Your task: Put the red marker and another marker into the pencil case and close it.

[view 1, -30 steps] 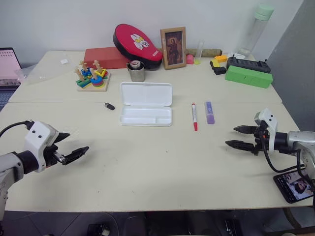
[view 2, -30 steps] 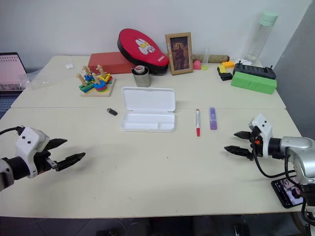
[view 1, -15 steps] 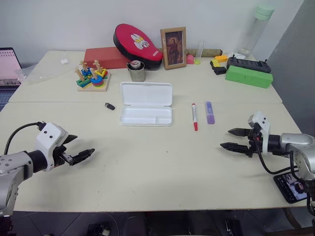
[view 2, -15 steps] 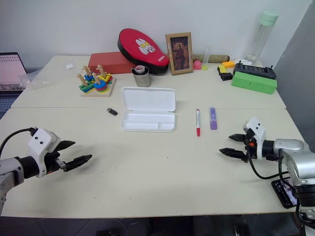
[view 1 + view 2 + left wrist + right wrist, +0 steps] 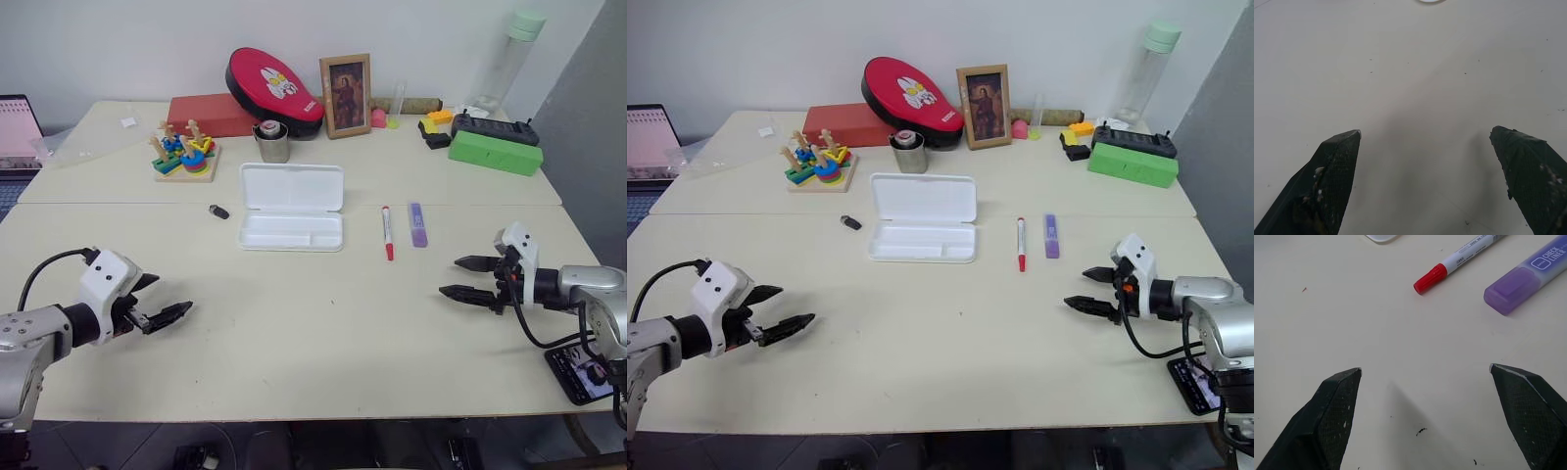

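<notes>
Two markers, slim white red-capped marker and stubby lavender marker, just right of open white plastic pencil case, left gripper and right gripper both spread apart, empty, well short of case

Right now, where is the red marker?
The red marker lies on the table, between the open pencil case on its left and the purple marker on its right.

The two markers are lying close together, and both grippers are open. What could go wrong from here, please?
The red marker and the lavender marker lie side by side, apart but close, so the open right gripper may nudge one while taking the other. Being round, the red marker may roll. The pencil case lies open and could slide when pushed.
</notes>
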